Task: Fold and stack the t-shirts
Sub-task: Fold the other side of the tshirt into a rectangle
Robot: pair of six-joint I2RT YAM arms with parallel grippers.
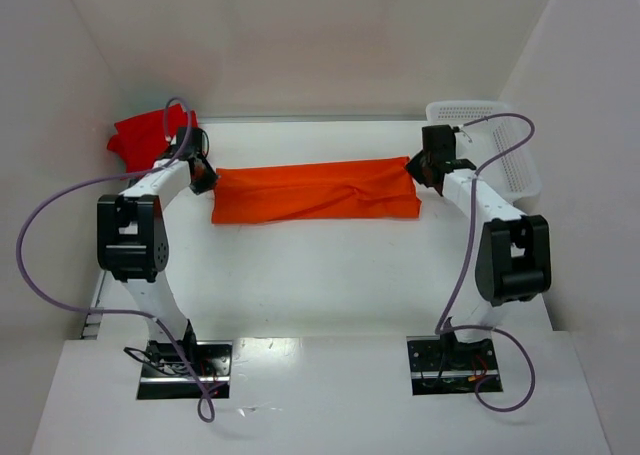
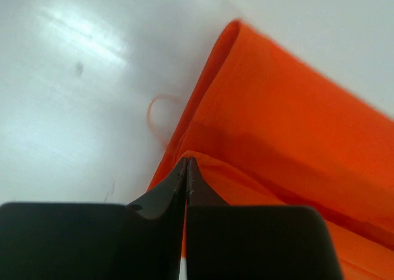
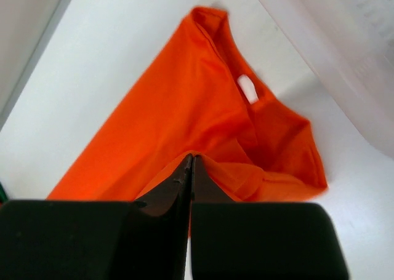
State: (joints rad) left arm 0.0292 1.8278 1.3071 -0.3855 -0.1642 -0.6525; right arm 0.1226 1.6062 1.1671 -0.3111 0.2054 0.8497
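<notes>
Across the table (image 1: 320, 285), orange shirt (image 1: 315, 190) lies as a long band, long axis running left–right; looks already narrowed lengthwise. Just off its right end, slightly beyond: white basket (image 1: 505, 160). Off its left end, toward the far corner and apart from it: red shirt (image 1: 145, 137), heaped.

At orange shirt's left end, left gripper (image 2: 186, 168) clenched on a pinch of cloth; fabric tents up to the tips. At its right end, right gripper (image 3: 190, 163) likewise clamped on a raised fold. Small white label (image 3: 247, 88) inside the collar, so the neck sits at the right end.

Judgement: each arm has its nearer end. Band stretches straight from either claw toward the other, so next fold probably carries one end along the long axis onto the other. Slack mid-band may wrinkle.
</notes>
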